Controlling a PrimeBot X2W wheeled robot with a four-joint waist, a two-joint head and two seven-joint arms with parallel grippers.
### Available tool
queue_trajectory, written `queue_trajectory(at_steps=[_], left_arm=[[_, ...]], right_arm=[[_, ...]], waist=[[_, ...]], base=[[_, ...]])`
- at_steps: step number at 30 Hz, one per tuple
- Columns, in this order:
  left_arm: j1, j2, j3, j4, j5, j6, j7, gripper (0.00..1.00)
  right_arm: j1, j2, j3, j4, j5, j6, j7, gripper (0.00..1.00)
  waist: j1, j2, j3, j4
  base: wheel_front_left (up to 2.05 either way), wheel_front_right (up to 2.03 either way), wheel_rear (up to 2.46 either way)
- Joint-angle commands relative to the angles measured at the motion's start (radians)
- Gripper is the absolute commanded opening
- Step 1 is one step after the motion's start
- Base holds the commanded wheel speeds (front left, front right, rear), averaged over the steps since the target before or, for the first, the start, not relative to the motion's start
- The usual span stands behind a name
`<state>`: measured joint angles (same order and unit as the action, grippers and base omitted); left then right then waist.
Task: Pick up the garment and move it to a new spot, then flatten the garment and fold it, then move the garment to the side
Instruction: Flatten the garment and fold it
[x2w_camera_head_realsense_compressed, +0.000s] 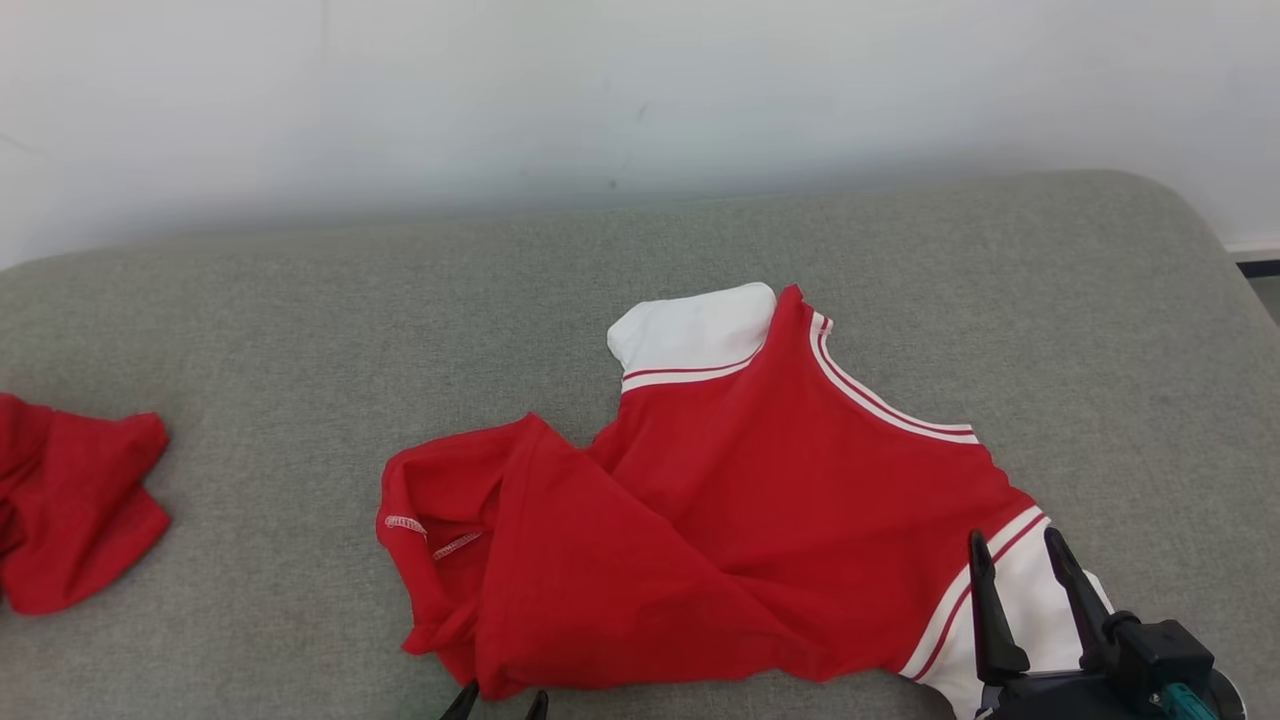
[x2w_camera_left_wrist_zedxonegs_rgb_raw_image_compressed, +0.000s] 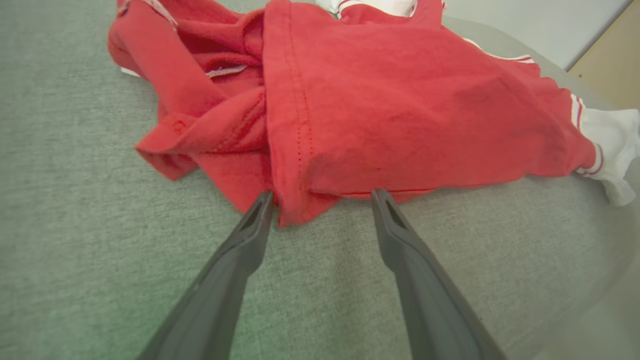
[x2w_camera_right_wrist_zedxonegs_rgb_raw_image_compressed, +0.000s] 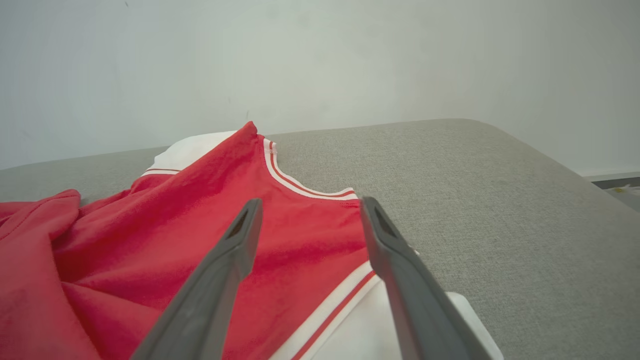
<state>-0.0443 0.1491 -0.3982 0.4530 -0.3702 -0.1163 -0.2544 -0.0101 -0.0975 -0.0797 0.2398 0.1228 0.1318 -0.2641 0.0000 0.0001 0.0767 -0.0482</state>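
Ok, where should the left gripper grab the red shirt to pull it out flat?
Take the folded-over hem corner of the shirt, the one poking toward the left gripper. Come in low along the cushion from the near side: that corner lies at the shirt's edge between the open fingers, while the bunched folds beside it would probably drag several layers.

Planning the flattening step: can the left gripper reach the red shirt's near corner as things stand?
Probably yes: the left gripper stands open with the near corner of the red shirt between its fingertips; nothing blocks it.
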Motion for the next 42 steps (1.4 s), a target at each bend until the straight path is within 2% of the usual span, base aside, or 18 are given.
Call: queue_trajectory(at_steps=[1, 5, 6, 7, 8, 9, 14, 21, 26, 30, 35, 42], left_arm=[[-0.014, 0.001, 0.0, 0.014, 0.001, -0.004, -0.008, 1.0], [-0.027, -0.004, 0.001, 0.036, -0.006, -0.005, -0.01, 1.0], [-0.03, -0.004, -0.001, 0.04, -0.005, -0.006, -0.01, 0.93], [-0.035, -0.004, -0.004, 0.039, -0.002, -0.006, -0.01, 0.52], [-0.037, -0.009, -0.001, 0.035, -0.011, -0.008, -0.011, 0.24], [-0.038, -0.011, -0.002, 0.033, -0.014, -0.009, -0.011, 0.0], [-0.018, 0.004, -0.009, 0.004, 0.006, -0.003, -0.011, 0.0], [0.03, 0.052, -0.008, -0.169, 0.029, 0.016, 0.008, 0.0], [0.073, 0.096, 0.021, -0.329, 0.022, 0.054, 0.047, 0.0], [0.116, 0.118, 0.034, -0.404, 0.007, 0.074, 0.085, 0.0], [0.181, 0.128, 0.011, -0.411, -0.058, 0.039, 0.134, 0.0], [0.256, 0.107, -0.003, -0.302, -0.122, 0.023, 0.112, 0.0]], right_arm=[[-0.006, -0.002, -0.001, -0.003, 0.005, -0.002, 0.0, 1.0], [-0.009, -0.002, -0.004, -0.005, 0.006, -0.002, 0.0, 1.0], [-0.009, -0.001, -0.004, -0.007, 0.004, -0.002, 0.0, 1.0], [-0.009, 0.001, -0.004, -0.01, 0.001, -0.002, 0.0, 1.0], [-0.008, 0.003, -0.005, -0.012, -0.001, -0.002, 0.0, 1.0], [-0.007, 0.003, -0.007, -0.013, -0.001, -0.002, 0.0, 1.0], [0.008, 0.005, -0.015, -0.011, -0.003, -0.002, 0.0, 1.0], [0.016, 0.007, -0.026, -0.008, -0.001, -0.002, 0.0, 1.0], [0.017, 0.011, -0.021, -0.002, 0.004, -0.002, 0.0, 1.0], [0.017, 0.012, -0.016, 0.003, 0.004, -0.002, 0.0, 1.0], [0.015, 0.004, -0.016, 0.011, 0.008, -0.002, 0.0, 1.0], [0.026, -0.003, -0.029, 0.021, 0.007, -0.002, 0.0, 1.0]], waist=[[0.0, -0.0001, 0.009, -0.008], [0.0, -0.0001, 0.016, -0.012], [0.0, -0.0001, 0.018, -0.013], [0.0, -0.0001, 0.019, -0.014], [0.0, -0.0001, 0.02, -0.014], [0.0, -0.0001, 0.02, -0.013], [0.0, -0.0001, 0.014, -0.002], [0.0, -0.0001, 0.007, 0.037], [0.0, -0.0001, 0.001, 0.067], [0.0, -0.0001, -0.005, 0.078], [0.0, -0.0001, -0.007, 0.083], [0.0, -0.0001, -0.011, 0.087]], base=[[0.0, 0.0, 0.0], [0.0, 0.0, 0.0], [0.0, 0.0, 0.0], [0.0, 0.0, 0.0], [0.0, 0.0, 0.0], [0.0, 0.0, 0.0], [0.0, 0.0, 0.0], [0.0, 0.0, 0.0], [0.0, 0.0, 0.0], [0.0, 0.0, 0.0], [0.0, 0.0, 0.0], [0.0, 0.0, 0.0]])
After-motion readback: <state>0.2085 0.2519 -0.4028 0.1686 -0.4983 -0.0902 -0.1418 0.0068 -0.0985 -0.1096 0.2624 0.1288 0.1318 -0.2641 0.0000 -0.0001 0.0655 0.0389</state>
